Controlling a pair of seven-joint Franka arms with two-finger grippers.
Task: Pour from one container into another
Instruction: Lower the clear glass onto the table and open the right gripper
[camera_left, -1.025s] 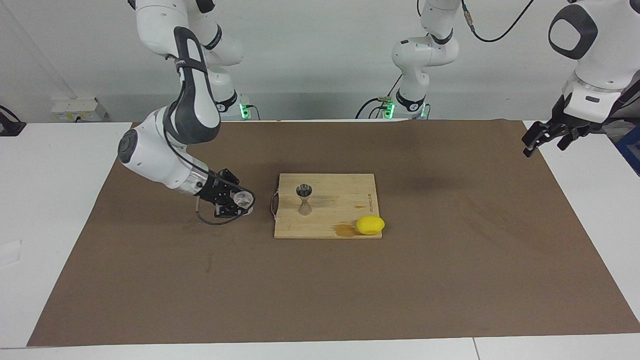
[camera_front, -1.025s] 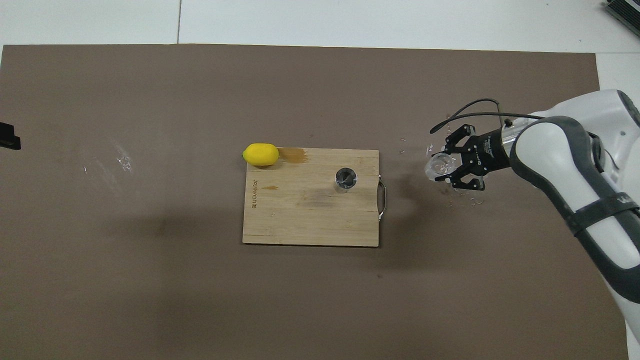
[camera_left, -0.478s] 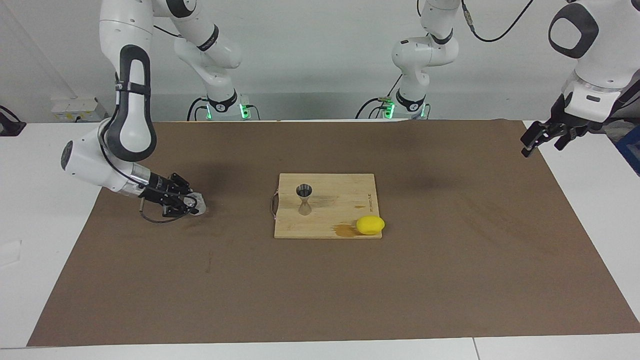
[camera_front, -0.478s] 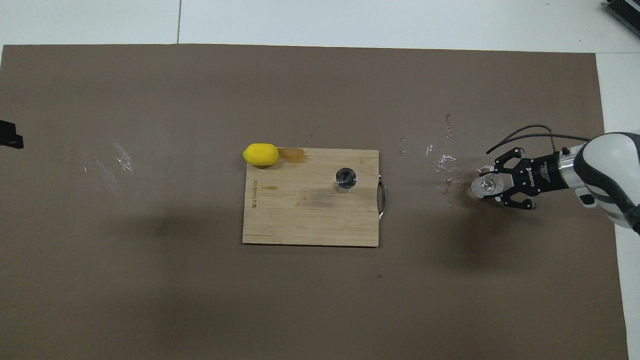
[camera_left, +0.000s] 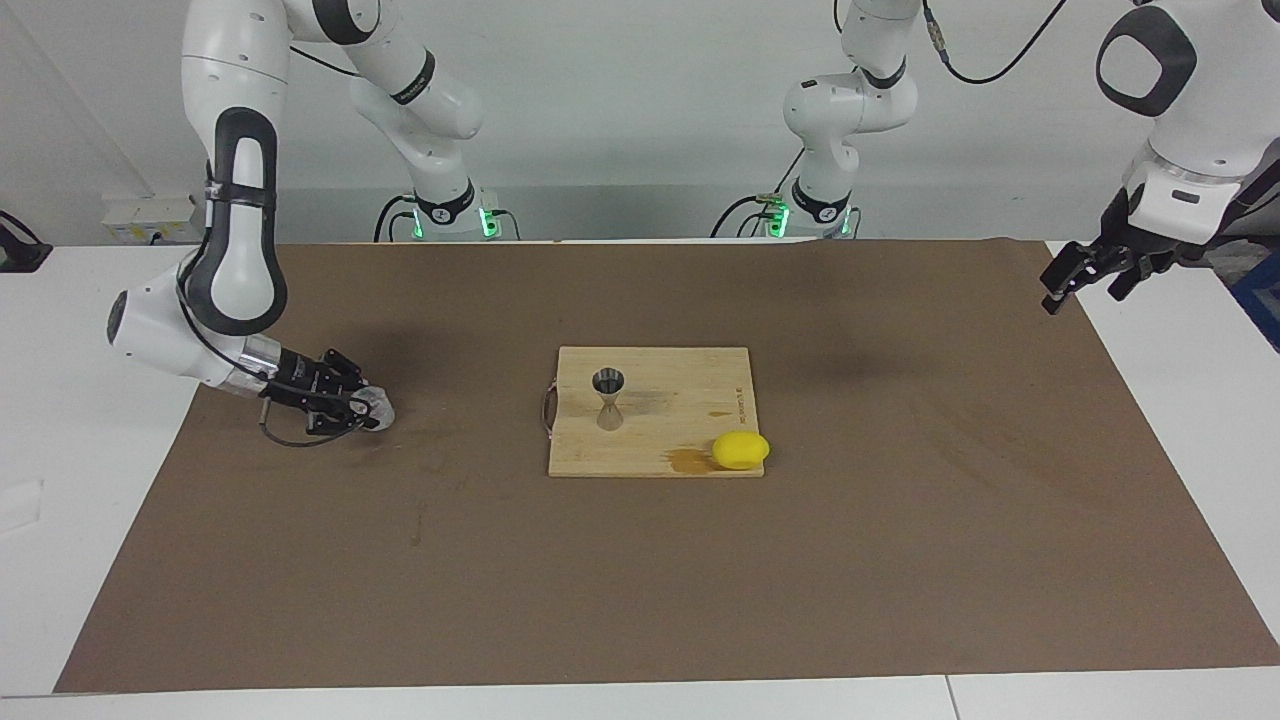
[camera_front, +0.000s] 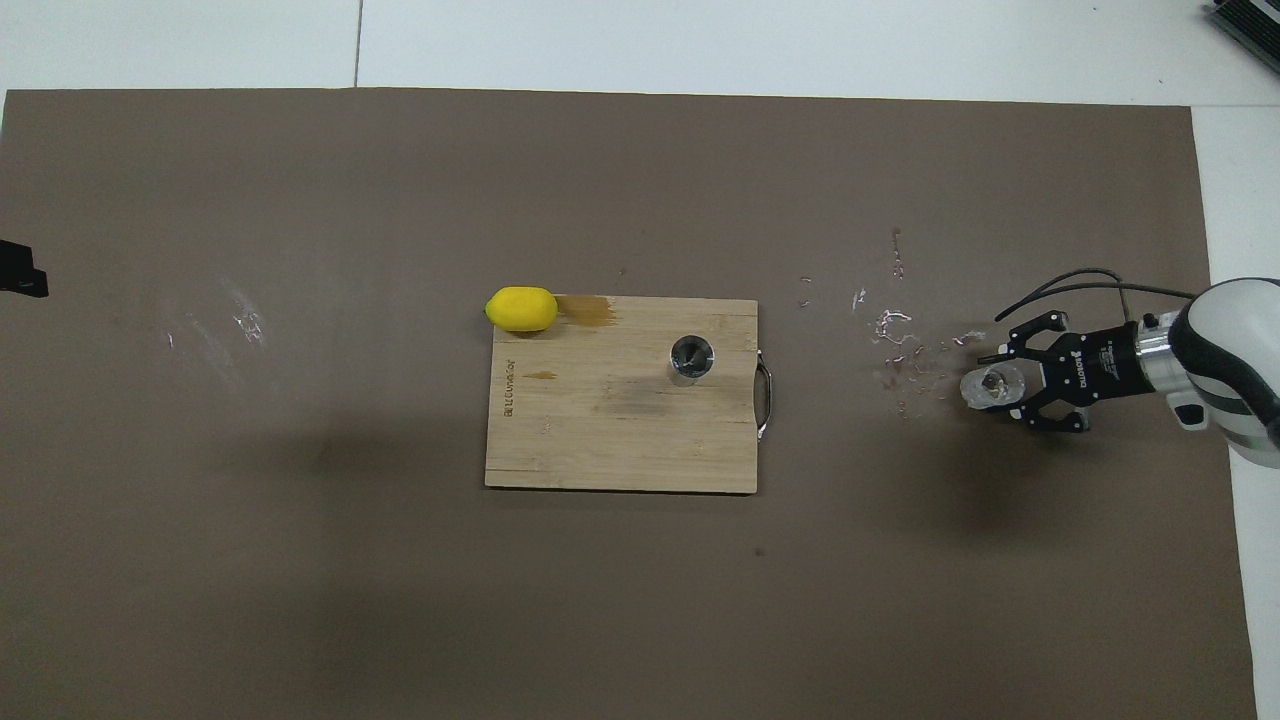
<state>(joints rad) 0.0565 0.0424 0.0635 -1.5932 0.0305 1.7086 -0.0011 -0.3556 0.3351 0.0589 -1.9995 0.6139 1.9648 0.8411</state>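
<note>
Item: right gripper (camera_left: 368, 408), low over the brown mat (camera_left: 900, 560) toward the right arm's end of the bench (camera_left: 1180, 400). Over the last second we watched it travel away from the cutting board (camera_left: 690, 440), carrying the glass cup (camera_left: 376, 407) out and down. We recorded the cup between its fingers, at or just above the mat; we could not tell whether it had touched down. We could not tell either whether the fingers had begun to part or were gripping as before; the cup sat between them all the same.

Item: glass cup, clear, short, seen from overhead (camera_front: 990, 385) just ahead of the gripper's black links, well apart from the board. We could not make out whether anything remained in it.

Item: jigger (camera_left: 608, 396), metal, hourglass-shaped, upright on the board near its handle end, well away from the fingers. Unmoved.

Item: lemon (camera_left: 741, 450), at the board's corner, beside a darker stain on the wood.

Item: pale flecks on the mat (camera_front: 900, 335), beside the cup.

Item: left gripper (camera_left: 1085, 272), waiting raised at the left arm's end, fingers spread, empty.

Assessment: we judged the pouring finished and the cup in the course of being put back; release and withdrawal appeared to be what was left.
</note>
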